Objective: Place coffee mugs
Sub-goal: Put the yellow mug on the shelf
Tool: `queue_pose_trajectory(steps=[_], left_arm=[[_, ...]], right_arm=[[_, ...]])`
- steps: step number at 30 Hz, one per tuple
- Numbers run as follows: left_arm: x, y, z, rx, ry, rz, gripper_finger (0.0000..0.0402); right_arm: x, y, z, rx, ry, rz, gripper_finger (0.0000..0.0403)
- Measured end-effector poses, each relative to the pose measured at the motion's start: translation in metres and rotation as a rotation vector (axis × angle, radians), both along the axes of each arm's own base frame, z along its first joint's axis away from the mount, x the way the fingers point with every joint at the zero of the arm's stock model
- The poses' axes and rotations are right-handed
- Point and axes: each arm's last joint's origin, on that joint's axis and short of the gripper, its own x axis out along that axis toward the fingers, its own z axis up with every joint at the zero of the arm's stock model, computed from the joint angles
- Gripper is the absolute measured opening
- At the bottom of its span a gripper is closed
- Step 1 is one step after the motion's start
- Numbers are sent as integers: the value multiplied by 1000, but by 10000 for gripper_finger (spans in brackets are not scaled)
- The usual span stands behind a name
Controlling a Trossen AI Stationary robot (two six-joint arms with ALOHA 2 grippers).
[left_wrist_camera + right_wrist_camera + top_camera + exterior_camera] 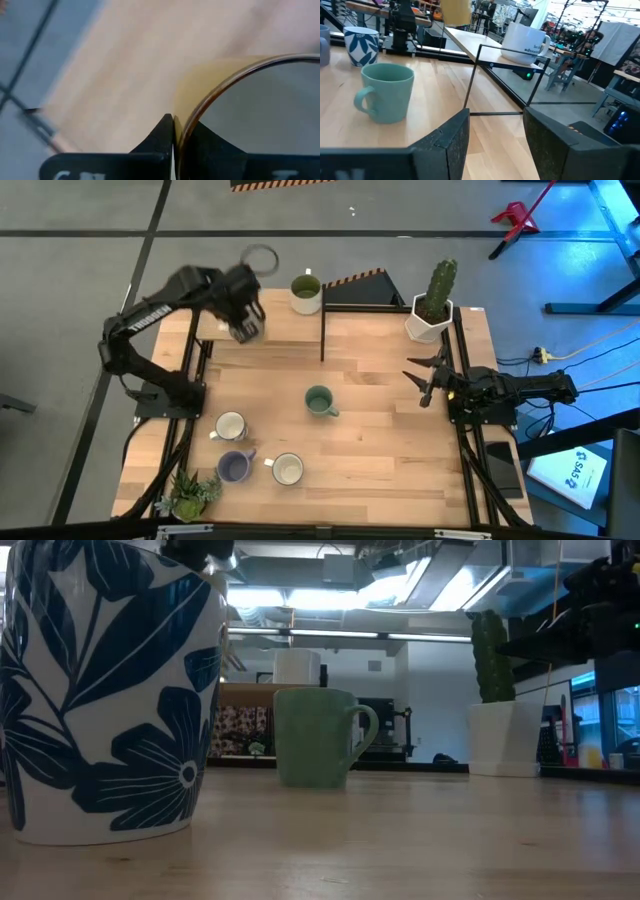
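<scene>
Six mugs are in view. One cream-yellow mug (235, 85) is carried by the left hand (245, 328) above the far left part of the table (380, 430), over the raised shelf (270, 328) there; in the left wrist view the two fingers are seen closed together on its thin rim, one inside and one outside the wall. A whitish mug (306, 292) stands on the far end of the shelf. The green mug (319, 400) sits near the middle of the table, and a flower-patterned mug (230, 426), a lavender mug (234, 467) and another whitish mug (288, 469) are grouped near the front left. The right hand (425, 379) waits at the right edge, just in front of the cactus pot (432, 318), its fingers apart.

The mugs are judged to be rigid, glazed and breakable, fairly light but slippery under hard fingers. A rim pinch is judged workable, though the mug may swing or slip; a grip opposite the handle is likely steadier. Gentle, upright lowering is advised, since a knock against the shelf frame could chip the rim.
</scene>
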Motion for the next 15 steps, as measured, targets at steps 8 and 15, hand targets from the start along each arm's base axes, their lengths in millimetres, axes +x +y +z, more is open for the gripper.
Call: queue_pose_trajectory(steps=[8, 15], left_arm=[[-41, 69, -7, 17, 112, 115, 18], [-72, 114, -19, -40, 99, 198, 18]], right_arm=[[0, 0, 0, -2, -1, -18, 177], [0, 0, 0, -2, -1, -19, 177]])
